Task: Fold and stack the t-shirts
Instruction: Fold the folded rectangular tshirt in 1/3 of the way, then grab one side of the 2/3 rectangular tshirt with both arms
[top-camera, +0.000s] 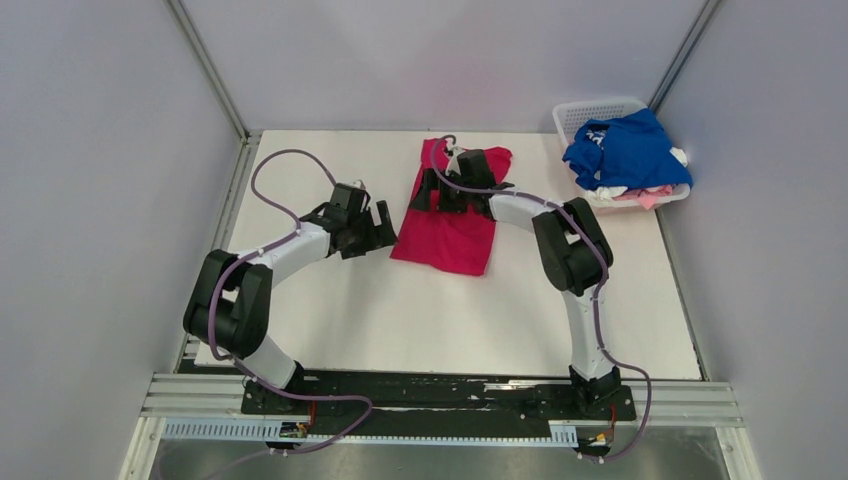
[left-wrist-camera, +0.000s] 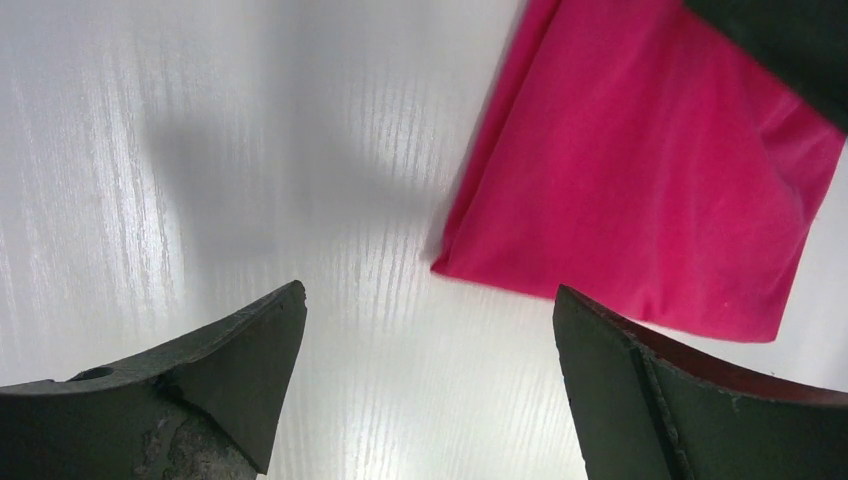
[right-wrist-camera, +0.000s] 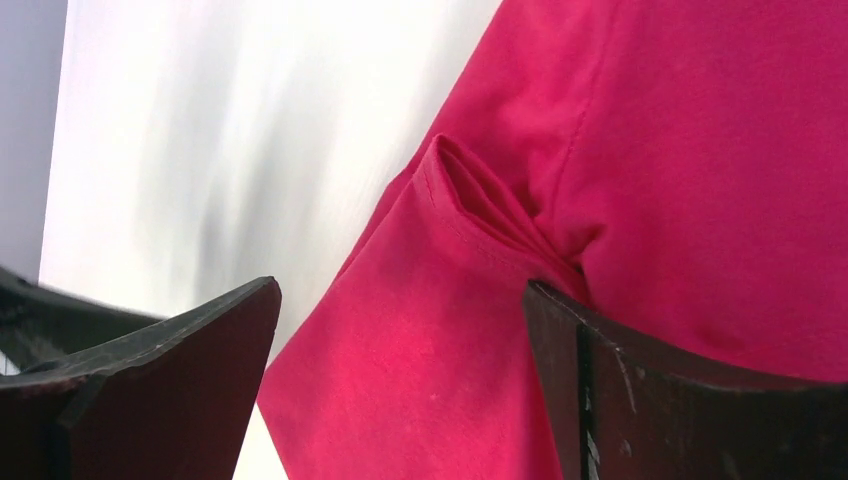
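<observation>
A magenta-red t-shirt (top-camera: 450, 225) lies folded lengthwise at the table's far middle. It also shows in the left wrist view (left-wrist-camera: 640, 180) and in the right wrist view (right-wrist-camera: 620, 150), where a sleeve fold sticks up. My right gripper (top-camera: 428, 192) is open and hovers over the shirt's upper left part, its jaws standing either side of the cloth. My left gripper (top-camera: 380, 222) is open and empty over bare table just left of the shirt's lower edge. A royal blue t-shirt (top-camera: 628, 150) lies on top of white and pale pink cloth (top-camera: 640, 193) in the basket.
A white lattice basket (top-camera: 588, 112) stands at the table's far right corner, piled with shirts. Grey walls close in the table on the left, back and right. The white table (top-camera: 400, 320) spreads between the arms' bases and the magenta shirt.
</observation>
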